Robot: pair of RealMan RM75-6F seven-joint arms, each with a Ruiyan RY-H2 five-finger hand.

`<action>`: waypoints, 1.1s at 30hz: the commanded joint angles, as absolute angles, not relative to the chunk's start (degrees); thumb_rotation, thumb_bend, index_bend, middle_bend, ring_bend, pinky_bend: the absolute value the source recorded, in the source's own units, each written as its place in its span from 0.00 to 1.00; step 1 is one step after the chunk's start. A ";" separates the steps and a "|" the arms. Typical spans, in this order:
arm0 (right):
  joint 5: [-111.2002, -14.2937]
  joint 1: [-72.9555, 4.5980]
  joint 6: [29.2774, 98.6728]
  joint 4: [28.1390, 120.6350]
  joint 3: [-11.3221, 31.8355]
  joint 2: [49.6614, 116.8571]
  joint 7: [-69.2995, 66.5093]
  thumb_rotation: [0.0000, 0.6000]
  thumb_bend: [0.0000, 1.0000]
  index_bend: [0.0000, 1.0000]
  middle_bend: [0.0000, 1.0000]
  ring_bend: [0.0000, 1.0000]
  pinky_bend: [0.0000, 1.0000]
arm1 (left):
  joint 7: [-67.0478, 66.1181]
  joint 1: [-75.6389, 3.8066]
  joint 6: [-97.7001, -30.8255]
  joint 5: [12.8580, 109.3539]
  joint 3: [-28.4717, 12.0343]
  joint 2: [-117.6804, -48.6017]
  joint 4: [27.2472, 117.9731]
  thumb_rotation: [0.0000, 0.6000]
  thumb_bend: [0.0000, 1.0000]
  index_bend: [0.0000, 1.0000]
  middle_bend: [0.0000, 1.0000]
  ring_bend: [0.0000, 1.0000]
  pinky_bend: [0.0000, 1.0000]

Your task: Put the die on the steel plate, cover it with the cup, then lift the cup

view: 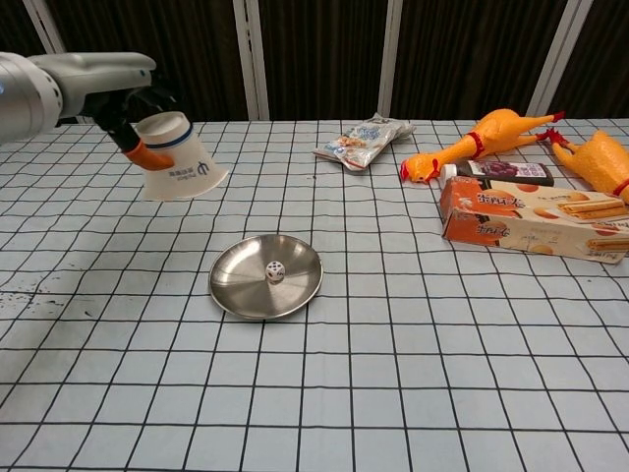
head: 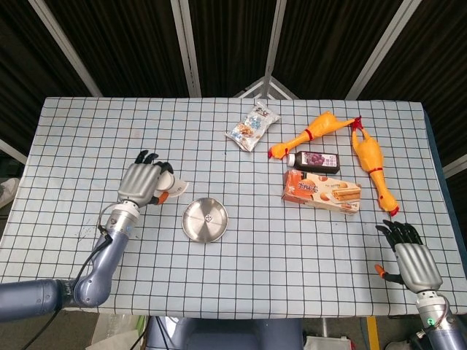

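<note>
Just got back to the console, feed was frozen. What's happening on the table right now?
The left hand holds the paper cup in the air, off to the left of the steel plate. The die sits uncovered in the middle of the plate. The right hand is idle, holding nothing, near the table's front right corner. The cover-and-lift looks done.

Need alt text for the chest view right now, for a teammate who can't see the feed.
The left hand holds an upturned white paper cup in the air, up and to the left of a steel plate with a small white die lying uncovered at its centre. Snacks and rubber chickens lie far right on the checked tablecloth.
</note>
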State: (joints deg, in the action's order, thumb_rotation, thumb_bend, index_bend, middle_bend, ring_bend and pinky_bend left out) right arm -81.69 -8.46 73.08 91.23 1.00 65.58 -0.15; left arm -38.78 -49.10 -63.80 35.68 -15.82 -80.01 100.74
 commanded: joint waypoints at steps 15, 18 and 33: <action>-81.23 -8.58 72.48 91.03 0.94 65.65 0.09 1.00 0.26 0.18 0.11 0.08 0.00 | -27.81 -44.73 -55.32 36.61 -10.99 -82.36 82.93 1.00 0.41 0.46 0.34 0.13 0.05; -81.20 -8.64 72.34 91.07 0.90 65.69 0.25 1.00 0.26 0.18 0.11 0.08 0.00 | -27.09 -44.72 -54.78 37.53 -10.76 -83.13 81.35 1.00 0.36 0.45 0.34 0.13 0.05; -81.17 -8.60 72.35 91.36 0.85 65.54 0.35 1.00 0.26 0.18 0.11 0.08 0.00 | -27.85 -45.17 -55.26 38.48 -10.66 -84.72 80.65 1.00 0.24 0.40 0.31 0.12 0.05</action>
State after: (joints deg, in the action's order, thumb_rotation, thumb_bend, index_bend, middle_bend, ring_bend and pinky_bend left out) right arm -81.16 -8.60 72.35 91.36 0.85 65.54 0.35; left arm -27.80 -45.16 -55.21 38.54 -10.64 -84.74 80.60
